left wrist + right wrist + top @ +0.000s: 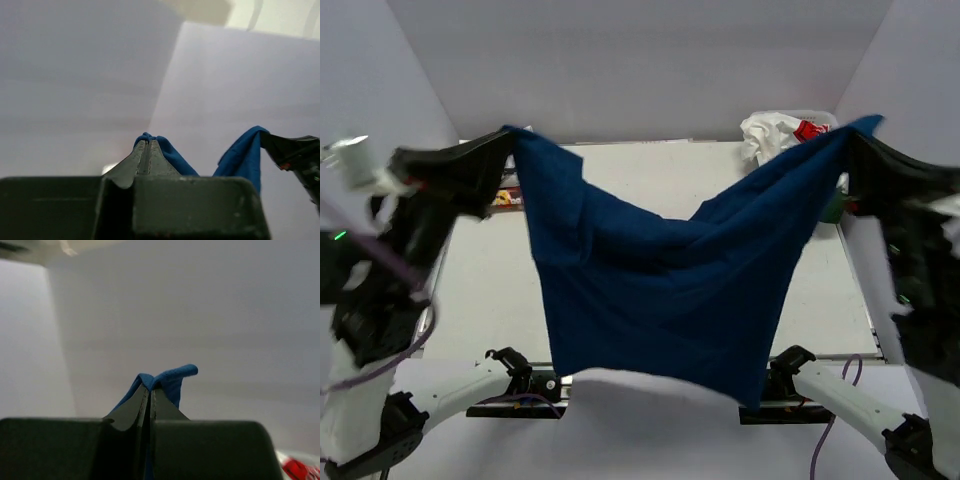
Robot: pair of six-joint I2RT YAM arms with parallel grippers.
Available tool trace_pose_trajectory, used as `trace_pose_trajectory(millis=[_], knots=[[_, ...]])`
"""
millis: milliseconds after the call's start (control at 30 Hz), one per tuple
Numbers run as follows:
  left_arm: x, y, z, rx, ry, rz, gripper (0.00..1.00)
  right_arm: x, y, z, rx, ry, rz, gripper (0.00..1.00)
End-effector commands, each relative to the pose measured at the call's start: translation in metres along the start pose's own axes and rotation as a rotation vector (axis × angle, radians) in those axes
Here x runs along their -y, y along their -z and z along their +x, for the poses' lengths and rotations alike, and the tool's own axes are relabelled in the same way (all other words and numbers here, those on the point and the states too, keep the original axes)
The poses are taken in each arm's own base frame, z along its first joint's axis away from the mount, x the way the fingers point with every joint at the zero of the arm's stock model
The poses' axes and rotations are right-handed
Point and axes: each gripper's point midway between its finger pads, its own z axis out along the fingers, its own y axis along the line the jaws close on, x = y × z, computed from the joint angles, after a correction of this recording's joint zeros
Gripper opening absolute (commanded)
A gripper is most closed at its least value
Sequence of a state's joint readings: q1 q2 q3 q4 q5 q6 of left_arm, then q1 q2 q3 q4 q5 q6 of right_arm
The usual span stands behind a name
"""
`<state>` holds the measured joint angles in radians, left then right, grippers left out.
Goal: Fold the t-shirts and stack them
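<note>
Above the bench, one dark blue t-shirt hangs spread between two raised arms; its upper edge sags in a V at the middle and its lower hem hangs between the arm bases as seen from above. Far left, the left tool is pressed together on one upper corner, a small tuft of blue cloth showing past the fingertips; far right, the right tool is likewise clamped on the other upper corner. Both arms reach up and outward, wrists level with each other. At the far right of the bench lies one heap of white cloth with red print; the number of garments cannot be told, and the print is too small to read.
</note>
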<state>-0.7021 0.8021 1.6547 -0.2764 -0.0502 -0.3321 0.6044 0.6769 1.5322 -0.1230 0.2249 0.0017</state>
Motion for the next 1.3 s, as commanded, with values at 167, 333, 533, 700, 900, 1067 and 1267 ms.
trace_pose_trajectory(millis=[167, 333, 533, 700, 900, 1067, 1267], knots=[[-0.162, -0.060, 0.196, -0.345, -0.200, -0.650, 0.00, 0.102, -0.054, 0.228, -0.412, 0.386, 0.594, 0.00], [-0.273, -0.004, 0.293, -0.499, -0.279, -1.045, 0.01, 0.135, -0.041, 0.388, -0.722, 0.390, 0.595, 0.00], [-0.357, 0.062, 0.423, -0.926, -0.186, -1.236, 1.00, 0.148, 0.015, 0.511, -1.100, 0.243, 0.617, 0.90], [-0.348, 0.059, 0.455, -0.995, -0.100, -1.125, 1.00, 0.133, 0.033, 0.536, -1.183, 0.181, 0.549, 0.90], [-0.285, 0.073, 0.506, -1.126, 0.129, -0.795, 1.00, 0.098, 0.030, 0.576, -1.245, 0.046, 0.336, 0.90], [-0.235, 0.116, 0.544, -1.264, 0.299, -0.632, 1.00, 0.082, 0.046, 0.624, -1.359, -0.057, 0.283, 0.90], [-0.204, 0.161, 0.571, -1.350, 0.456, -0.554, 1.00, 0.086, 0.065, 0.649, -1.437, -0.094, 0.369, 0.90]])
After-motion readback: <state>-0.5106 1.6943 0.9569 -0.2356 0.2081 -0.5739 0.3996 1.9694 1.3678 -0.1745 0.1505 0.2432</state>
